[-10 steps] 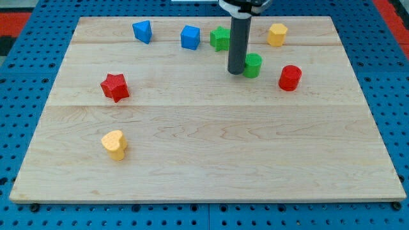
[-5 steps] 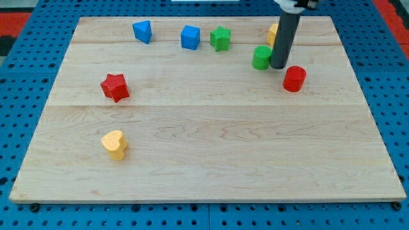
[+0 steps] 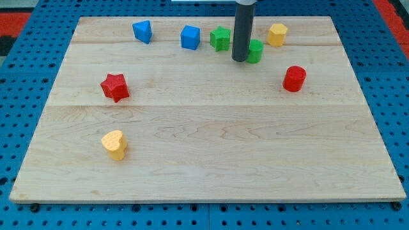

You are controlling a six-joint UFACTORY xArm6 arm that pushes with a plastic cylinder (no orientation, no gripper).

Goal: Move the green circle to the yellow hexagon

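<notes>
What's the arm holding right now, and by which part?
Nothing is held: no jaws, only a rod. My tip sits against the view's left side of the green circle.

Pale wood board (image 3: 204,140) on blue pegboard (image 3: 25,64); blocks blue, green, yellow, red; rod (image 3: 242,32) seemingly dark grey.

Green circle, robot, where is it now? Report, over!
My tip touching green circle's left side. Yellow hexagon up-right, small gap. Nothing between them.
</notes>
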